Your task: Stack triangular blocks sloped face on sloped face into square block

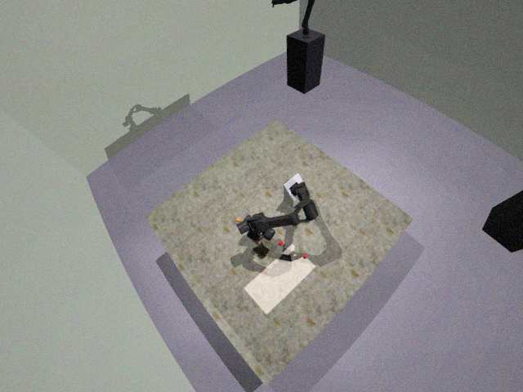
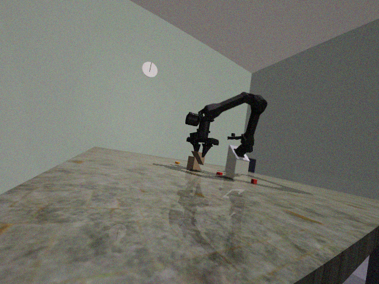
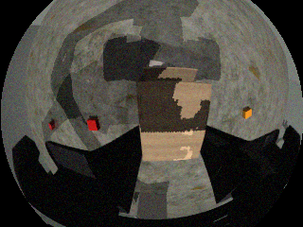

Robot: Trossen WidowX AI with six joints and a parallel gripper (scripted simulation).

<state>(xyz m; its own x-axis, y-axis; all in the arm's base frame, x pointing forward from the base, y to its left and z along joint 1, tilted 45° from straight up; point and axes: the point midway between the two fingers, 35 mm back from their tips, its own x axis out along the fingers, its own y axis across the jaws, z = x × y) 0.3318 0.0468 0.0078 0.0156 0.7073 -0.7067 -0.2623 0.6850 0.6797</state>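
My gripper (image 1: 260, 242) (image 2: 199, 153) (image 3: 169, 128) points down and is shut on one tan triangular block (image 2: 201, 159) (image 3: 174, 148). The held block's dark sloped face is turned down toward the other block in the exterior view. The other tan triangular block (image 2: 192, 163) (image 3: 182, 74) stands on the table just below and to the left there, its slope facing the held one. The held block sits a little higher than the lower one; whether the slopes touch is not clear. In the wrist view the held block hides most of the lower block. In the top view the arm hides most of both.
A small orange cube (image 1: 239, 220) (image 2: 177, 162) (image 3: 247, 113) lies near the blocks. One red cube (image 1: 280, 242) (image 2: 219, 173) (image 3: 93, 124) and another red cube (image 1: 305, 256) (image 2: 254, 181) (image 3: 52, 125) lie on the other side. The arm stands on a white base (image 2: 241, 167).
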